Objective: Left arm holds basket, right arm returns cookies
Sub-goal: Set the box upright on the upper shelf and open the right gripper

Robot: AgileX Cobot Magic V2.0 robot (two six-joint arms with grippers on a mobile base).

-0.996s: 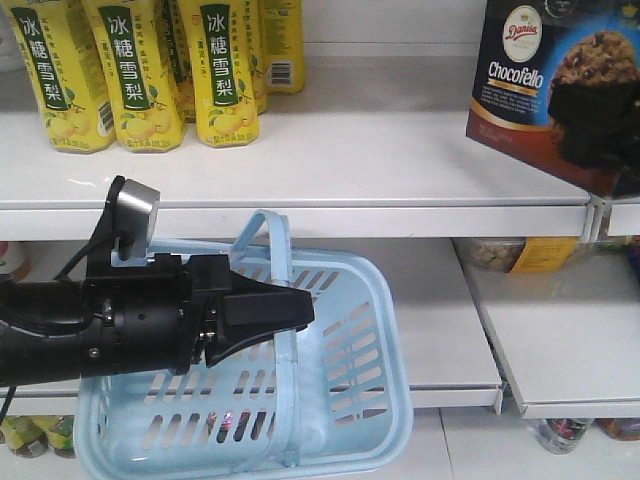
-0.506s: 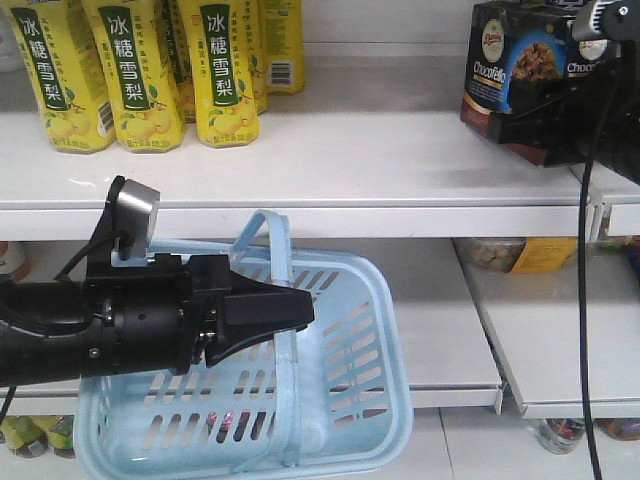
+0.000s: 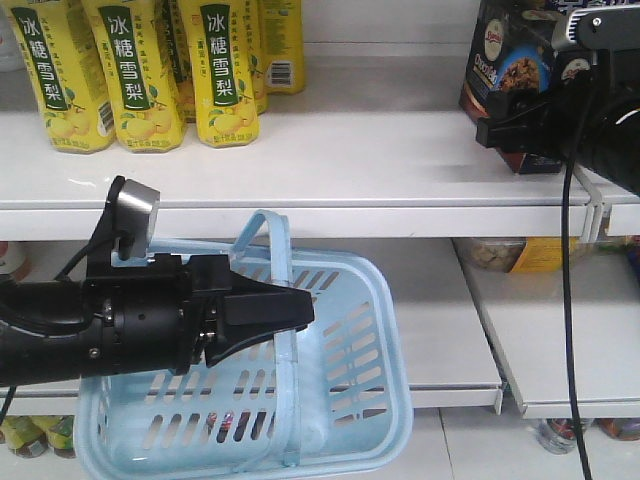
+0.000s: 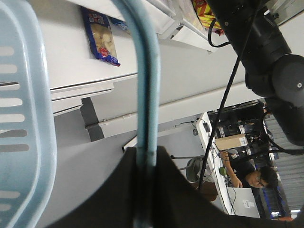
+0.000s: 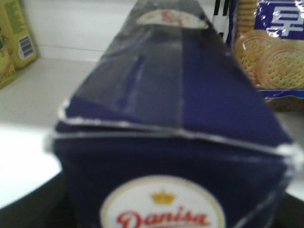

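Note:
The left arm's black gripper [image 3: 272, 314] is shut on a hoop handle of the light blue basket [image 3: 350, 400], which hangs in front of the lower shelf. In the left wrist view the handle [image 4: 145, 85] runs down between the closed jaws [image 4: 145, 190], with the basket's wall [image 4: 23, 118] at the left. The cookies, a dark navy Danisa Chocofello box [image 3: 510, 65], stand at the right end of the upper shelf. My right gripper [image 3: 520, 130] is shut on them from the right. The box [image 5: 175, 109] fills the right wrist view. I cannot tell whether it touches the shelf.
Yellow drink bottles [image 3: 130, 70] stand on the upper shelf [image 3: 330, 165] at the left. A clear tub with a yellow label [image 3: 510, 255] sits on the lower right shelf. Cracker packs [image 5: 270, 52] lie behind the box. A black cable [image 3: 566, 300] hangs from the right arm.
The right arm has come in from the right, turned the cookie box from face-on and tilted to nearly upright and edge-on, and moved it back over the upper shelf. The left arm and basket have not moved.

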